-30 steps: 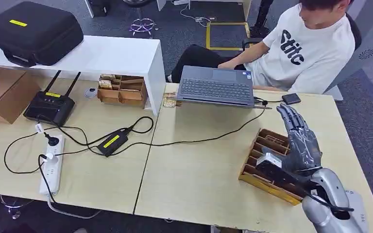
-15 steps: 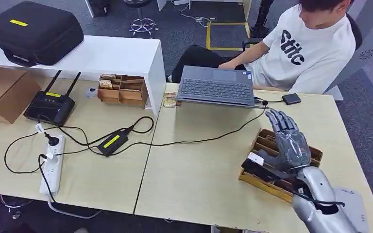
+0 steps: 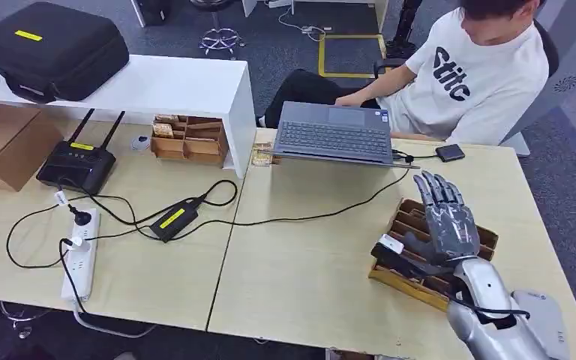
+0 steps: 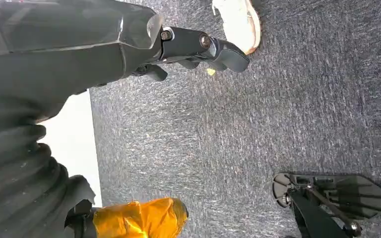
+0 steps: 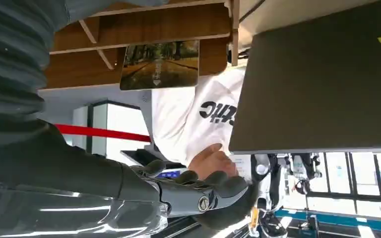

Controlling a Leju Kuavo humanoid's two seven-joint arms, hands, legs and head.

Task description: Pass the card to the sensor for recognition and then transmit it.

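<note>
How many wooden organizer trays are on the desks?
2. One wooden tray stands under the white shelf; the other tray lies beneath the right hand.

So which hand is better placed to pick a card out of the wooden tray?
The right hand: it hovers over the wooden tray holding the card. The left hand hangs over the floor.

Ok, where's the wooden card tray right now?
In the head view the wooden tray sits on the right side of the table, in front of the laptop, partly under the right robot hand.
</note>
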